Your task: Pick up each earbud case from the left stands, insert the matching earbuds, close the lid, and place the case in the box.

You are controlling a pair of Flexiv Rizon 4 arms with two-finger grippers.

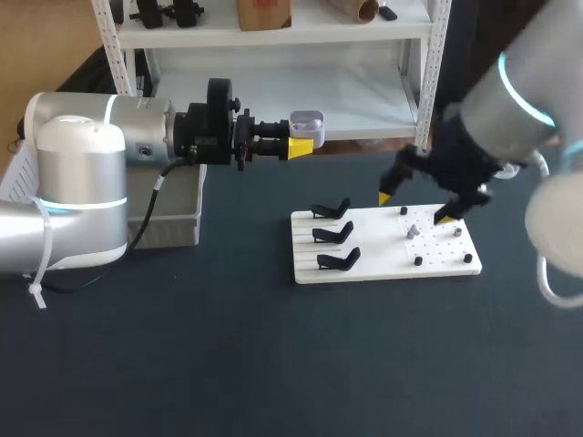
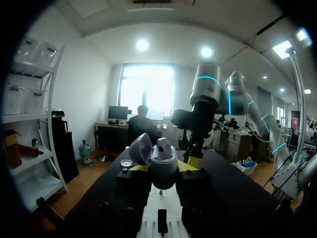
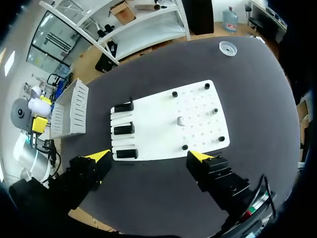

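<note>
1. Head view: the left gripper point(image 1: 301, 146), in the upper middle of the frame, clamps the open-lidded earbud case point(image 1: 307, 121).
2. The right gripper point(image 1: 414, 208), fingers spread wide, hangs over the white board point(image 1: 364, 266) at centre right.

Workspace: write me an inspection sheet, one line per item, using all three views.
Surface: dark table with a white board lying on it.
Job's things: earbud case, lid open, held in the air; three black stands on the board, all empty; one apparent earbud lying on the board; grey box at the table's left.
Clutter: small white round cap on the table beyond the board.
Tools: left tool shut on the earbud case; right tool open above the board, holding nothing.
Cables: black cable hanging from the left arm.
Surroundings: nothing seen reaching over the table.
</note>
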